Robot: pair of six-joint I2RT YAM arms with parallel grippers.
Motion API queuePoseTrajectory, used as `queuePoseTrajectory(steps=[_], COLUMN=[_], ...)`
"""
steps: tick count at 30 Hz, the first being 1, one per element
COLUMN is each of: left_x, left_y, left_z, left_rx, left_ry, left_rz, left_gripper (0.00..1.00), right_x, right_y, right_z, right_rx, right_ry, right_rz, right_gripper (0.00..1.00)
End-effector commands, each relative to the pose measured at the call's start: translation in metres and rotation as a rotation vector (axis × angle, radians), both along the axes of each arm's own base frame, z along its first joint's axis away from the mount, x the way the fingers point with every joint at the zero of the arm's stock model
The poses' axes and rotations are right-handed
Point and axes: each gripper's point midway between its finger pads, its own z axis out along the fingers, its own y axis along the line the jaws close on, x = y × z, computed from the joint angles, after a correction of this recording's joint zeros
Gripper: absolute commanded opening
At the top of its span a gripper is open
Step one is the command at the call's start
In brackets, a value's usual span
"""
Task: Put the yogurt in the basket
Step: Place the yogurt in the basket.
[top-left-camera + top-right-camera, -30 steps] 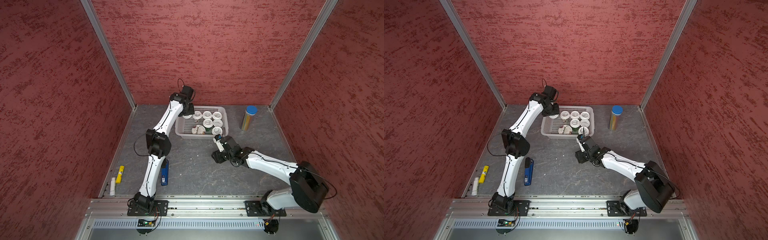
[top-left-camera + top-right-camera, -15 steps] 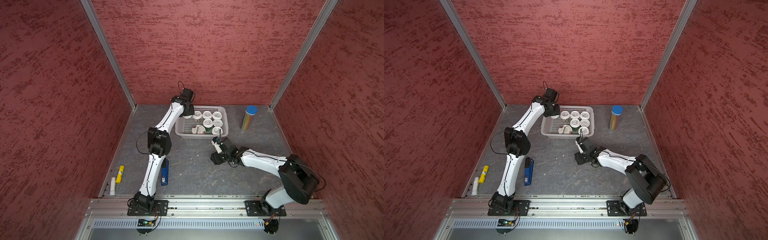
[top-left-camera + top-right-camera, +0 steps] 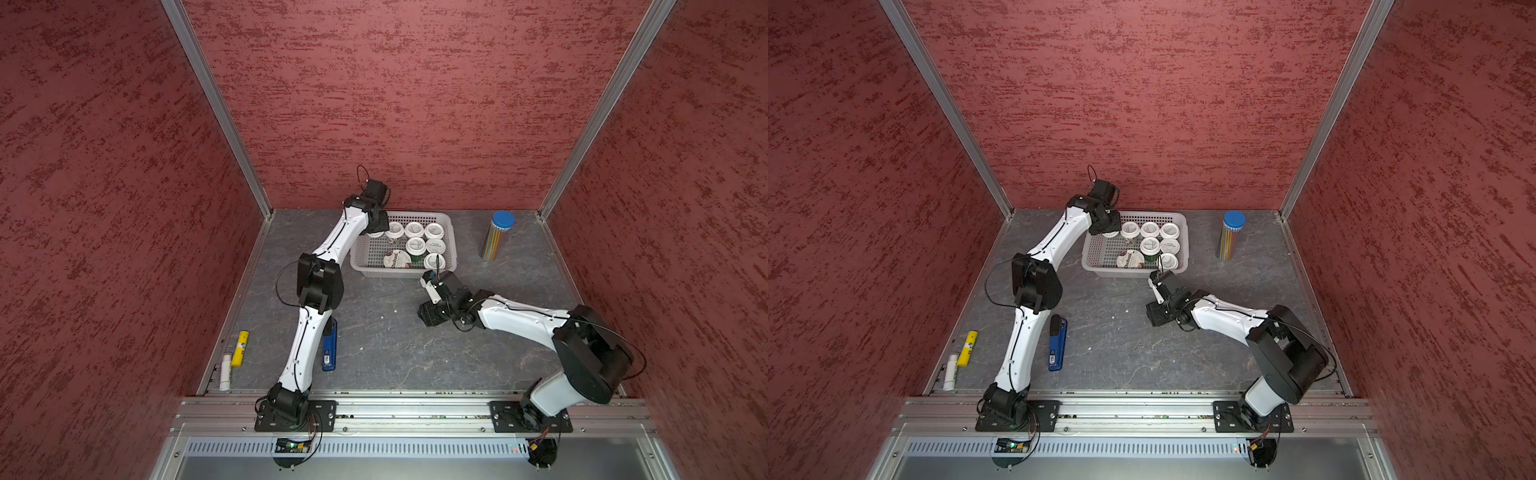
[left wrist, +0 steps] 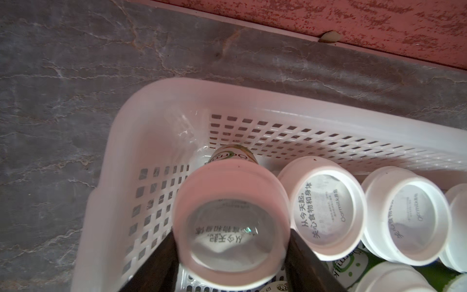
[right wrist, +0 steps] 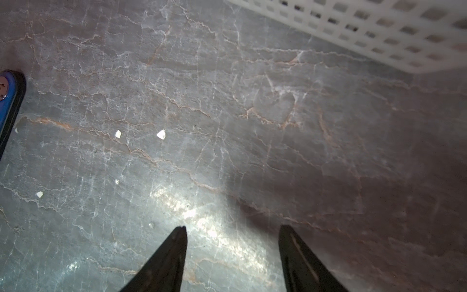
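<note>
Your left gripper (image 4: 232, 233) was clamped on a yogurt cup (image 4: 231, 199) at its lid rim, likely the firmest hold on something light and slippery, in a corner of the basket (image 4: 177, 91); your right gripper (image 5: 232, 231) hung open, empty.

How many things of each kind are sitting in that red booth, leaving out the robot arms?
small yogurt cups: 7
Chobani cup: 1
basket: 1
blue-capped pencil tube: 1
blue tool: 1
yellow marker: 1
white stick: 1
Total: 13
</note>
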Motion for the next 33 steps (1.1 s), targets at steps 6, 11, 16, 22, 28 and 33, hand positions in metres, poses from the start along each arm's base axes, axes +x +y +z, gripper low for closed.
queuePoseTrajectory(steps=[6,11,16,22,28,33], left_x=[0.012,0.014,0.015,0.016,0.014,0.0], left_y=[0.008,0.007,0.006,0.004,-0.002,-0.006], left_z=[-0.018,-0.02,-0.021,-0.014,0.026,0.112], left_rx=[0.022,0.015,0.01,-0.002,-0.029,-0.05], left_ry=[-0.008,-0.011,-0.014,-0.028,-0.095,-0.252], left_rz=[0.003,0.004,0.002,-0.001,-0.006,-0.024], left_gripper=[0.65,0.68,0.74,0.85,1.0,1.0], right_x=[0.003,0.003,0.003,0.002,0.004,0.016], right_y=[0.006,0.005,0.005,0.004,0.003,0.005], right_z=[0.007,0.007,0.009,0.013,0.025,0.074], right_rx=[-0.016,-0.018,-0.017,-0.013,-0.007,0.041], right_ry=[-0.017,-0.014,-0.017,-0.024,-0.056,-0.188], right_rz=[0.026,0.025,0.025,0.024,0.029,0.022], right_gripper=[0.63,0.63,0.63,0.63,0.64,0.71])
